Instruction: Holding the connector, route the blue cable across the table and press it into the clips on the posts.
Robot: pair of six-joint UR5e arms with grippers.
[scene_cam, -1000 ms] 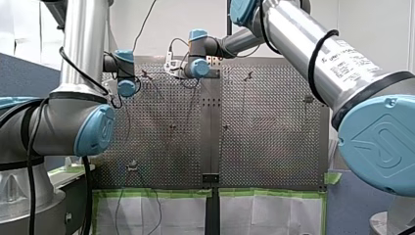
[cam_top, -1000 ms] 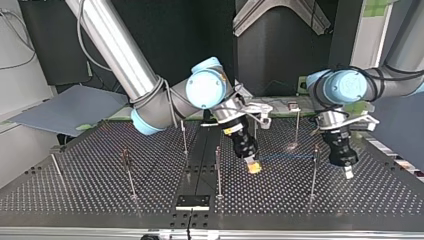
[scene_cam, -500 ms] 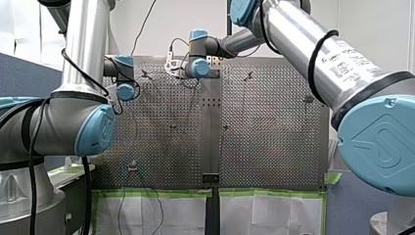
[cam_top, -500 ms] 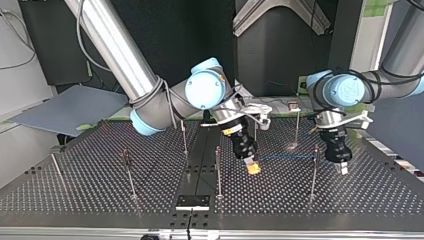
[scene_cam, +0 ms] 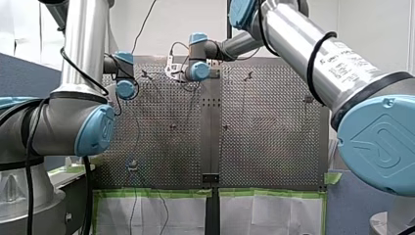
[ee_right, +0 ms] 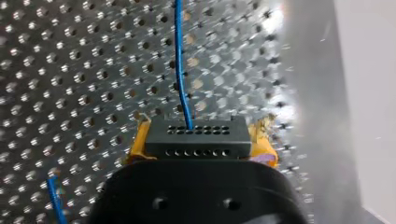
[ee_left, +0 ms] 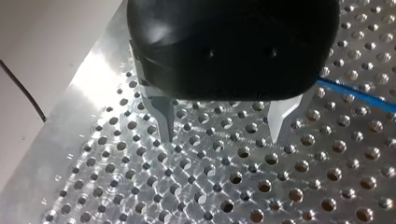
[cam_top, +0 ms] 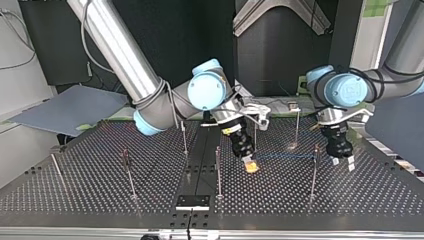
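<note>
My right gripper (ee_right: 201, 151) is shut, its yellow pads (ee_right: 264, 147) clamping a black connector (ee_right: 196, 133) with rows of small holes. The thin blue cable (ee_right: 182, 70) leaves the connector and runs ahead over the perforated table. In the top view the same gripper (cam_top: 250, 165) hangs low near the middle. From it the cable (cam_top: 285, 156) stretches level to a clip on a thin post (cam_top: 314, 170). My left gripper (cam_top: 342, 161) hovers just beyond that post. Its metal fingers (ee_left: 163, 112) stand open and empty in the left wrist view, with the cable (ee_left: 359, 95) beside them.
Several more thin posts rise from the perforated table (cam_top: 75, 190), among them those at the middle (cam_top: 218, 170), the left (cam_top: 129, 172) and the back (cam_top: 297, 125). A small black plate (cam_top: 192, 201) lies at the near edge. Green tape lines the front view's lower edge (scene_cam: 156, 193).
My left gripper has opened and risen a little beside the post at the top view's right. My right gripper, still holding the connector, has barely moved.
</note>
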